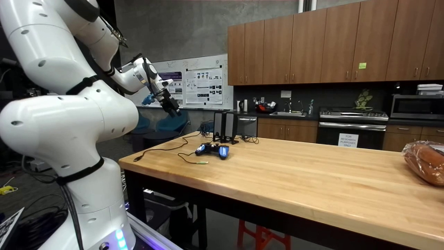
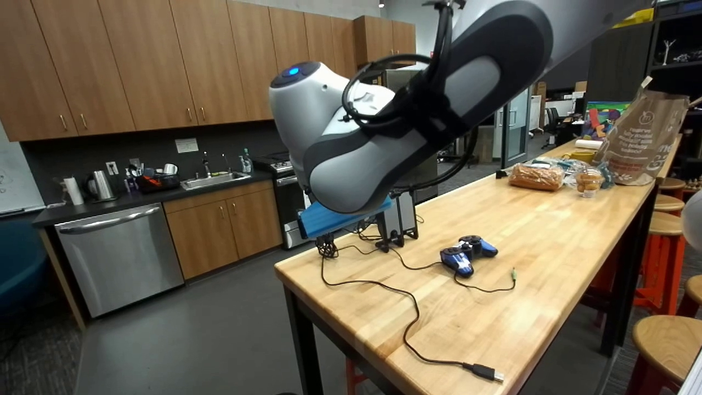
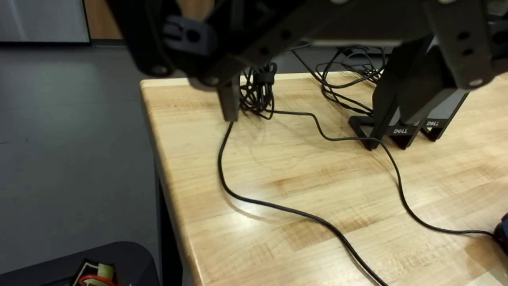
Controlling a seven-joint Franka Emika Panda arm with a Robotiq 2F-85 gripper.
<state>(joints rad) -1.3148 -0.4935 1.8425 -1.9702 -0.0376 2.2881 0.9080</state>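
A: Starting from the biggest, what did we have in front of us?

B: We had a long wooden table (image 1: 312, 177) with a white robot arm (image 1: 73, 114) beside it. On the tabletop stood a pair of upright speakers (image 1: 229, 125), and we placed everything else by them.

A: Where was the gripper (image 3: 317, 116)?

B: Raised off the tabletop, to one side of the speakers. Its fingers were spread wide, and we saw nothing held between them.

A: And the smaller things?

B: In both exterior views a blue and black game controller (image 2: 466, 255) lay in front of the speakers. Beside them, nearest the gripper in the wrist view, sat a coiled black cord (image 3: 257, 89); one strand ran past the speakers' feet to the controller. The cord's USB plug (image 2: 485, 372) lay well apart from the speakers, and a green-tipped plug (image 2: 514, 274) lay beyond the controller from them.

A: How far along did we judge the work to be?

B: At its start, as far as we could judge. Nothing was gripped, the controller sat loose, and the cord's long end trailed uncoiled. All the handling seemed to us left to do.
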